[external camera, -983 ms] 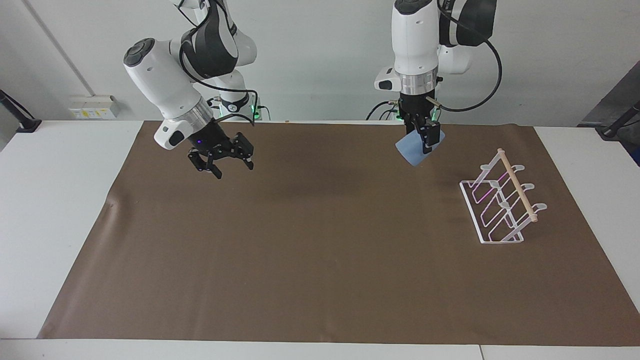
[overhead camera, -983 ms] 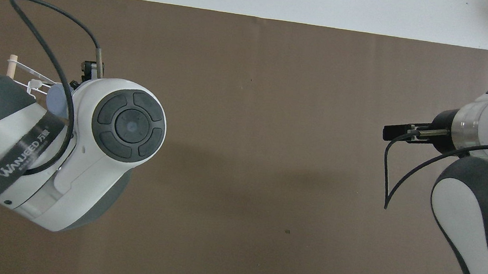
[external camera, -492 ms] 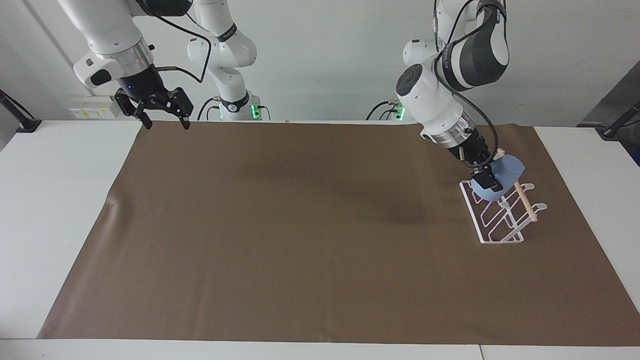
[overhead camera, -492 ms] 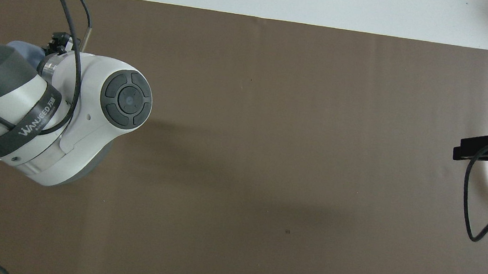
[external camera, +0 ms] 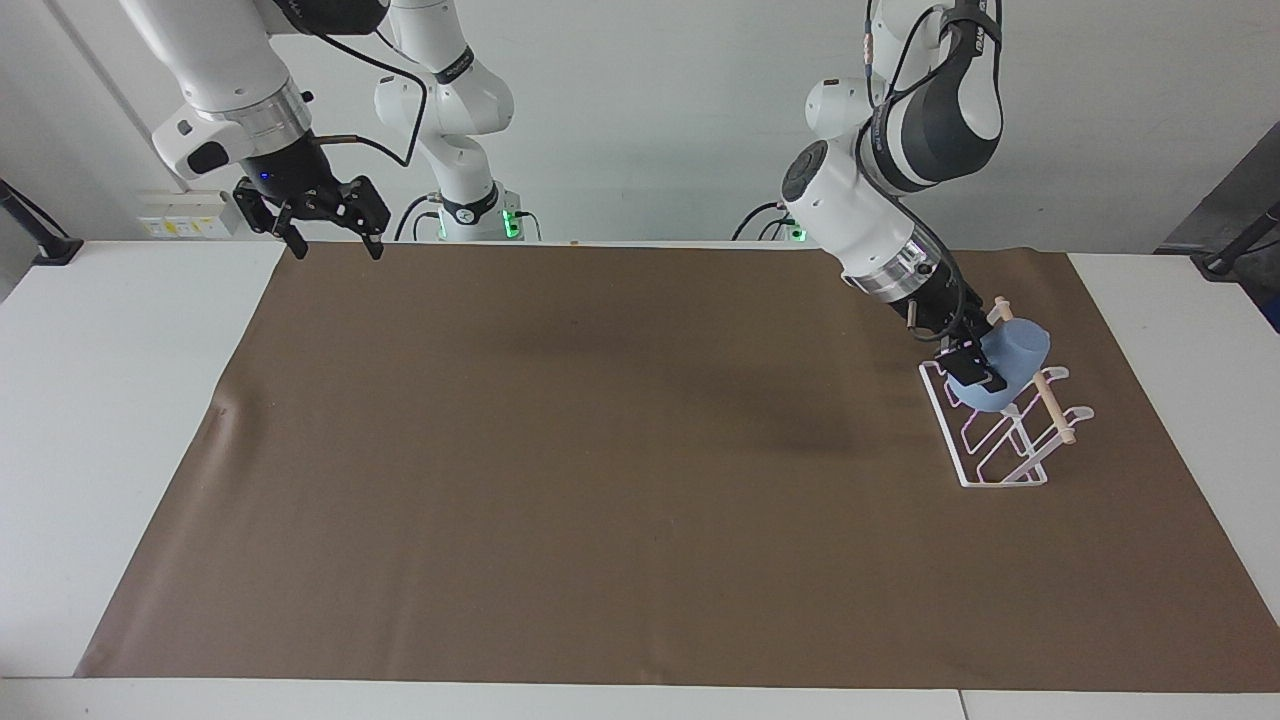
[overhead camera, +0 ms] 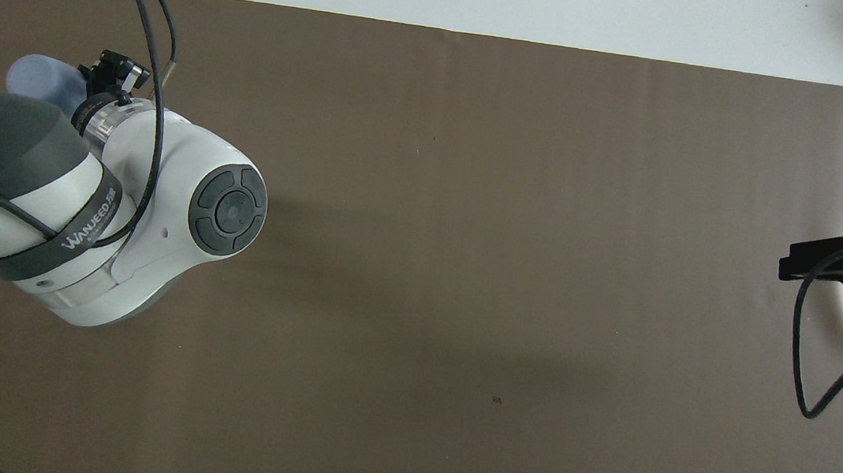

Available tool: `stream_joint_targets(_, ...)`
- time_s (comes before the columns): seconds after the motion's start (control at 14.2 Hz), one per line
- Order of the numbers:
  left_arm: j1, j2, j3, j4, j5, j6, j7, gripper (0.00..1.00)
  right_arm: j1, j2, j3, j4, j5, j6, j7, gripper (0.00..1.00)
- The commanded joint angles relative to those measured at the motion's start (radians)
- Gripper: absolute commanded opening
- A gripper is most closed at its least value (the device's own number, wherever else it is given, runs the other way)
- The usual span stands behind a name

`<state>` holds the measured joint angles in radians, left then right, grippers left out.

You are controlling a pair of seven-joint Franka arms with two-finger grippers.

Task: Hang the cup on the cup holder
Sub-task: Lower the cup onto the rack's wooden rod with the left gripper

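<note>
My left gripper (external camera: 985, 372) is shut on the light blue cup (external camera: 1022, 348) and holds it tilted, mouth down, in the air above the white wire cup holder (external camera: 1003, 452). The cup's base points up, past the wooden dowel (external camera: 1052, 402). I cannot tell whether a prong is inside the cup. In the overhead view the cup (overhead camera: 36, 76) shows beside the left gripper (overhead camera: 113, 69), and the arm hides nearly all of the cup holder. My right gripper (external camera: 337, 246) waits, open and empty, above the mat's corner nearest its base; it also shows in the overhead view (overhead camera: 793, 264).
A brown mat (external camera: 600, 470) covers most of the white table (external camera: 120, 420). The cup holder stands on the mat toward the left arm's end. The left arm's cable (overhead camera: 154, 8) loops above its wrist.
The left gripper carried the cup from over the mat near the robots across to above the cup holder and is still moving it. The right arm rose and drew back to the mat's corner.
</note>
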<state>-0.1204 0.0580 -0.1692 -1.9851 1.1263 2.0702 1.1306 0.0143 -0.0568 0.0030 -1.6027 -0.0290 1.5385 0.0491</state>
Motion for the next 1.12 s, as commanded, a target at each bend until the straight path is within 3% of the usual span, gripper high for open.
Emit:
stream_joint_targets(0.0,0.042,-0.055,-0.004,-0.087,0.023,0.080,0.005,0.00,0.004,-0.023,0.003,-0.029,-0.014,0.016,0.025,1.00)
stream_joint_targets(0.21,0.077,-0.064,-0.006,-0.119,0.024,0.140,0.005,0.00,-0.008,-0.012,-0.001,-0.010,0.036,0.006,0.026,1.00)
stream_joint_targets(1.05,0.151,-0.070,-0.006,-0.198,0.023,0.278,0.005,0.00,-0.005,-0.031,-0.006,-0.046,0.038,0.019,0.060,1.00)
